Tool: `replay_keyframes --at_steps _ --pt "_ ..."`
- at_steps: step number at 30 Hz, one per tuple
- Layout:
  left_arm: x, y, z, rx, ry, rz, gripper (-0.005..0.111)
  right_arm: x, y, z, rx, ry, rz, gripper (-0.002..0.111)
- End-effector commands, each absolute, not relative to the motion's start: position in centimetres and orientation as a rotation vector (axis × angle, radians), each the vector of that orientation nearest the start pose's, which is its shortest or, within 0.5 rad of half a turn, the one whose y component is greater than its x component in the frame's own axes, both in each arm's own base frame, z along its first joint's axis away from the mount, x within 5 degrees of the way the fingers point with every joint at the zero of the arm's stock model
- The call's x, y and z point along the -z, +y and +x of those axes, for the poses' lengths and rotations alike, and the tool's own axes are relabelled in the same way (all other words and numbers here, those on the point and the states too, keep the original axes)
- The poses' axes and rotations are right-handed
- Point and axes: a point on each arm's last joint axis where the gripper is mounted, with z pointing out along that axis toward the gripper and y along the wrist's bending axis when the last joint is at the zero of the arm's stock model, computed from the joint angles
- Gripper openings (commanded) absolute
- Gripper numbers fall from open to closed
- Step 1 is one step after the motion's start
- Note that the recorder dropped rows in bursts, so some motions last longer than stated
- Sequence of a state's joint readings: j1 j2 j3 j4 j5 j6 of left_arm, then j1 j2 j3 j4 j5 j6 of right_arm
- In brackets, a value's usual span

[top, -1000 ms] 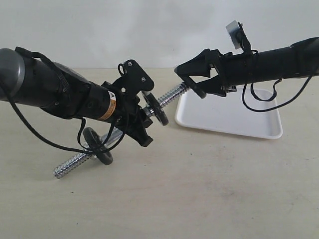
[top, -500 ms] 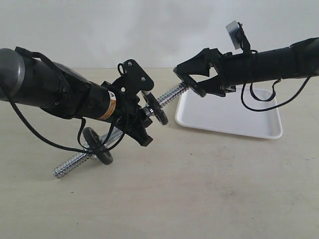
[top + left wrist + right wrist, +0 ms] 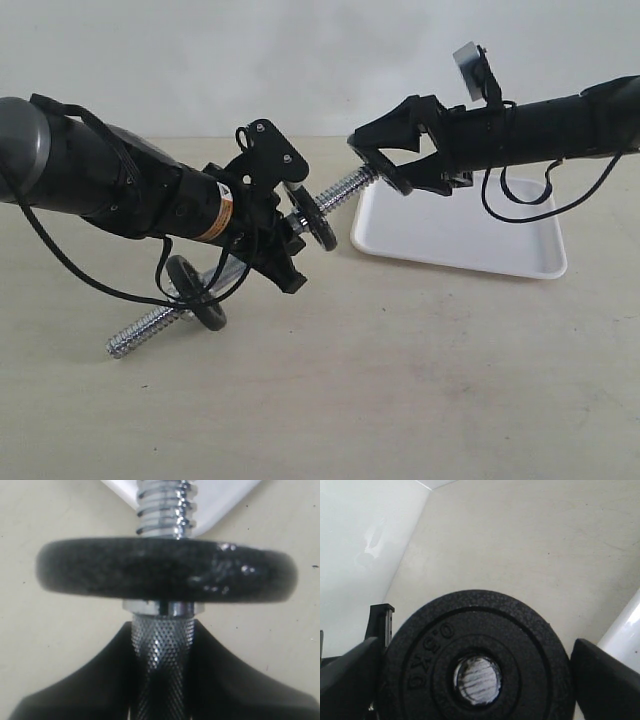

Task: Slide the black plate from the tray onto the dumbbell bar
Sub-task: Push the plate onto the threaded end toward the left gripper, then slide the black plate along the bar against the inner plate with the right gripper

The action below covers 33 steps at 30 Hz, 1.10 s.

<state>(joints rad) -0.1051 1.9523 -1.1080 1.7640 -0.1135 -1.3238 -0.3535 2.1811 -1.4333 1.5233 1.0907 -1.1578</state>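
Left fingers (image 3: 240,685) clamp one dumbbell bar (image 3: 345,190) bearing two plates (image 3: 318,222) (image 3: 195,292); right fingers (image 3: 605,680) hold a third black plate (image 3: 520,640).

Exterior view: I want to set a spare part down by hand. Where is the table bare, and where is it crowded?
Bare: the table's front strip, nearer than the dumbbell bar and the tray, and the tray's floor. Crowded: the middle, where the left gripper clamps the bar and the right gripper holds the black plate at its threaded end.

The black plate (image 3: 520,645) is pebbled, the tray (image 3: 470,240) white, the dumbbell bar (image 3: 162,640) chrome with diamond knurling.
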Motion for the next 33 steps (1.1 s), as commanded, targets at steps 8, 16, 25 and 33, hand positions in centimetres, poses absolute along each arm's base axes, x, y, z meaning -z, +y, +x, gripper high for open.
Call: replay_keyframes --at_steps 8,16,25,33 --pt "-18.9 -5.4 40.3 -0.061 2.141 0.651 0.004 -22.2 -5.6 42.8 -1.341 1.963 0.029 0.054" --pt "-18.9 -5.4 40.3 -0.062 2.141 0.651 0.004 -22.5 -5.6 42.7 -1.354 1.965 0.049 0.054" --pt "-18.9 -5.4 40.3 -0.062 2.141 0.651 0.004 -22.5 -5.0 42.7 -1.361 1.976 0.034 0.054" --pt "-18.9 -5.4 40.3 -0.061 2.141 0.651 0.004 -22.5 -3.5 42.9 -1.389 1.989 0.008 0.054"
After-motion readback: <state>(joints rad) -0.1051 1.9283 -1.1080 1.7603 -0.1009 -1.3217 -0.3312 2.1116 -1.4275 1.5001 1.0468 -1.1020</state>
